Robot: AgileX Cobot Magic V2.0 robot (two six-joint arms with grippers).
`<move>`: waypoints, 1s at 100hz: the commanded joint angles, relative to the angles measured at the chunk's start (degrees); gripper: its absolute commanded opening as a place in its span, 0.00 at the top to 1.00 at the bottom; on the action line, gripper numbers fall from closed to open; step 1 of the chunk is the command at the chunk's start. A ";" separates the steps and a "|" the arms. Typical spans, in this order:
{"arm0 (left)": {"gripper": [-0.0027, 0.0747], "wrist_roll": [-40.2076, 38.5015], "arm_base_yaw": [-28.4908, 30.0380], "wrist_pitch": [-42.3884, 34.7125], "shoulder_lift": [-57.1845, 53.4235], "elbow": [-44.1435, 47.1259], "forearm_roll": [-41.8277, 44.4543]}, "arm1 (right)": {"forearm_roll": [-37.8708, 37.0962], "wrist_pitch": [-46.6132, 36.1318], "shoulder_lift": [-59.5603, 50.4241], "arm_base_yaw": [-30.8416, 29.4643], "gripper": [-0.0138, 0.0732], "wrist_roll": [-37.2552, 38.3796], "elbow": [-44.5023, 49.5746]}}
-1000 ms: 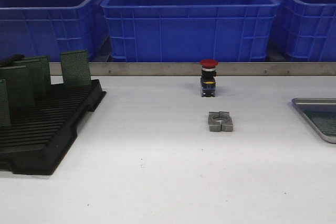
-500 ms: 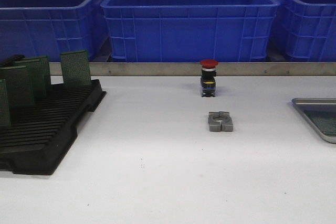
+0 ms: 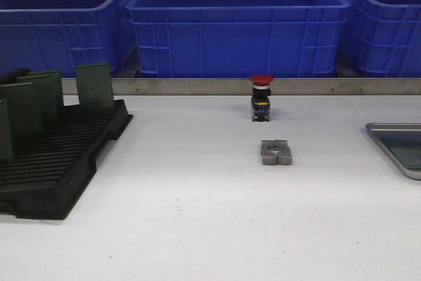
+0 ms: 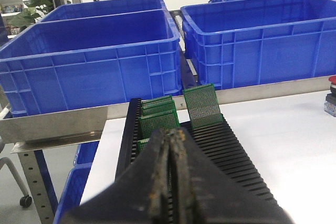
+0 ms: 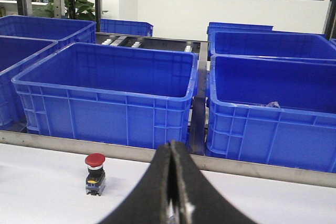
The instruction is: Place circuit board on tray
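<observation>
Both grippers, left [image 4: 170,182] & right [image 5: 170,192], clenched, empty. Circuit boards [image 3: 94,85] upright in rack [image 3: 59,162], well left of tray [image 3: 395,149]. I'd judge them thin, light, stiff; pinch top edge.

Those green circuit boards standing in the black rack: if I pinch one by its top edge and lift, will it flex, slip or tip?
Each circuit board looks thin, flat and perforated, so probably stiff and light. Standing upright in the black rack slots, it would likely tip only once clear of them. Its narrow edge offers the left claw little grip, so it may slip.
</observation>
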 commanded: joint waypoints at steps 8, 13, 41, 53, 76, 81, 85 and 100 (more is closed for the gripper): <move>0.99 -0.65 0.09 -4.46 -1.99 -0.06 -0.02 | 0.54 -2.48 0.39 0.11 0.92 -0.41 -1.59; 0.99 -0.65 0.09 -4.46 -1.99 -0.06 -0.02 | 0.54 -2.48 0.39 0.11 0.92 -0.41 -1.59; 0.99 -0.65 0.09 -4.46 -1.99 -0.06 -0.02 | 0.54 -2.48 0.39 0.11 0.92 -0.41 -1.59; 0.99 -0.65 0.09 -4.46 -1.99 -0.06 -0.02 | 0.54 -2.48 0.39 0.11 0.92 -0.41 -1.59; 0.99 -0.65 0.09 -4.46 -1.99 -0.06 -0.02 | 0.54 -2.48 0.39 0.11 0.92 -0.41 -1.59; 0.99 -0.65 0.09 -4.46 -1.99 -0.06 -0.02 | 0.54 -2.48 0.39 0.11 0.92 -0.41 -1.59; 0.99 -0.65 0.09 -4.46 -1.99 -0.06 -0.02 | 0.54 -2.48 0.39 0.11 0.92 -0.41 -1.59; 0.99 -0.65 0.09 -4.46 -1.99 -0.06 -0.02 | -1.11 -2.48 0.34 0.11 0.92 -0.41 -1.53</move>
